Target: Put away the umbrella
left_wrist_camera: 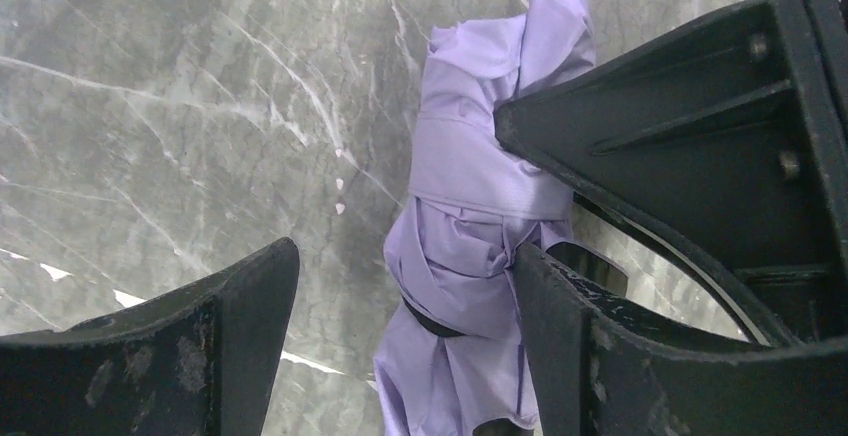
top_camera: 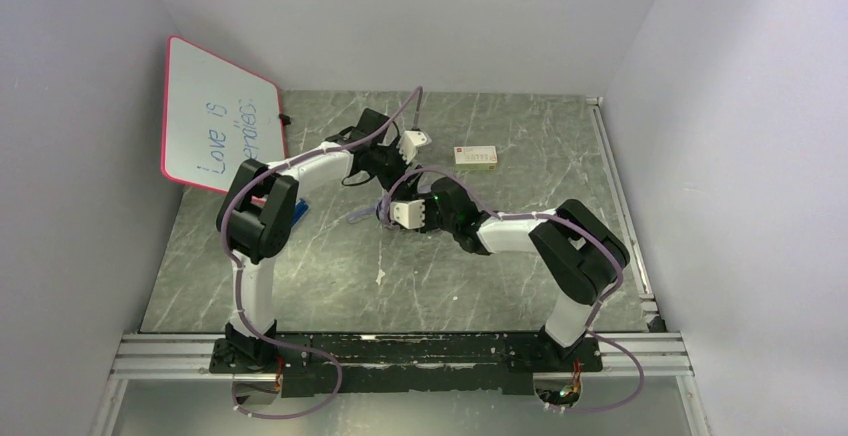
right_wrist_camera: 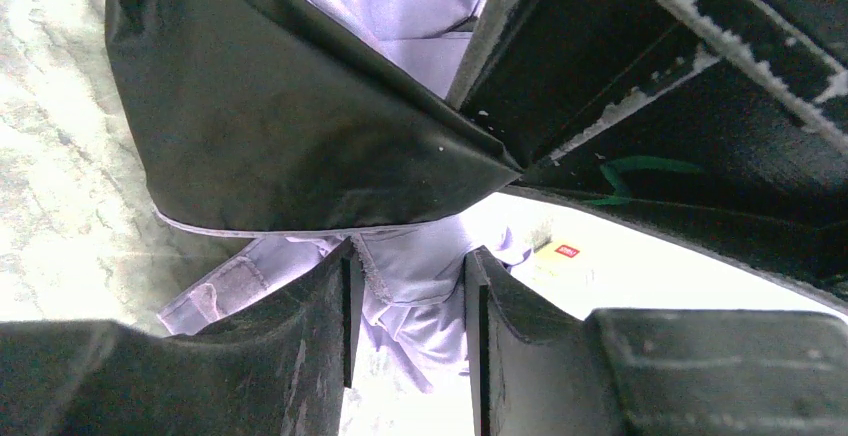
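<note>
The umbrella [left_wrist_camera: 480,206] is a folded lavender bundle with a strap band round it, lying on the grey marble table. My left gripper [left_wrist_camera: 405,256] is open and straddles it; the fabric rests against its right finger [left_wrist_camera: 560,336]. My right gripper [right_wrist_camera: 410,261] is nearly closed, with lavender fabric [right_wrist_camera: 420,256] pinched between its fingers. Its black finger [left_wrist_camera: 650,106] presses on the bundle in the left wrist view. From above, both grippers [top_camera: 392,168] [top_camera: 398,211] meet at the table's middle and hide the umbrella, except a lavender end [top_camera: 365,214].
A red-framed whiteboard [top_camera: 222,116] leans against the left wall. A small white box with a red label [top_camera: 476,156] lies behind the grippers and also shows in the right wrist view [right_wrist_camera: 560,256]. A blue object [top_camera: 302,211] lies under the left arm. Walls enclose three sides.
</note>
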Motion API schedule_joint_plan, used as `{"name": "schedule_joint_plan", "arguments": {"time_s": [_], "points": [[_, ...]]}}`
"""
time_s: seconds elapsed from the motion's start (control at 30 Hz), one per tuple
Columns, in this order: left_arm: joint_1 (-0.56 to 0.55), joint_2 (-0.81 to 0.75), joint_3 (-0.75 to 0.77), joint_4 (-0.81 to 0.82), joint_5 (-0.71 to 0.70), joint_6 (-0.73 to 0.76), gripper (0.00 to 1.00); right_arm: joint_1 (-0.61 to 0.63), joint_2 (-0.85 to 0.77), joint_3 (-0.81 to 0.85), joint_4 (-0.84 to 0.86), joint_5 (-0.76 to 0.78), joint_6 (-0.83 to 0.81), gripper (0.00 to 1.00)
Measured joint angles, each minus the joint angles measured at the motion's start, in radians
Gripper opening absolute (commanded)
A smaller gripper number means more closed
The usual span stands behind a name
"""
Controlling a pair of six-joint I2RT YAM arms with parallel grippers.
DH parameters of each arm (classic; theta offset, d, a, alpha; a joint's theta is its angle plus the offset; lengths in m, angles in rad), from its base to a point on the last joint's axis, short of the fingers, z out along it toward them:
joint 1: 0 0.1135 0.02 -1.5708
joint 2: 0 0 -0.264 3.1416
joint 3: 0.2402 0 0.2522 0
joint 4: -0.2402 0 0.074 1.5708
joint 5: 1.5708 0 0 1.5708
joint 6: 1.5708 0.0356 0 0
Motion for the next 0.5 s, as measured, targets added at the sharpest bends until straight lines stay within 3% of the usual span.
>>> {"name": "schedule_joint_plan", "arguments": {"time_s": [0.07,0.2,0.5], "points": [[0.000,0.000,0.001,-0.014,0.000,-0.002,0.78,0.003,-0.001,0.000,-0.002,0.003,0.000,0.23],[0.000,0.001,-0.001,-0.043,0.001,-0.007,0.63,0.007,-0.001,0.000,-0.005,0.011,0.001,0.23],[-0.016,0.000,-0.017,-0.066,-0.002,-0.006,0.62,0.029,-0.005,-0.002,-0.008,0.041,0.019,0.23]]}}
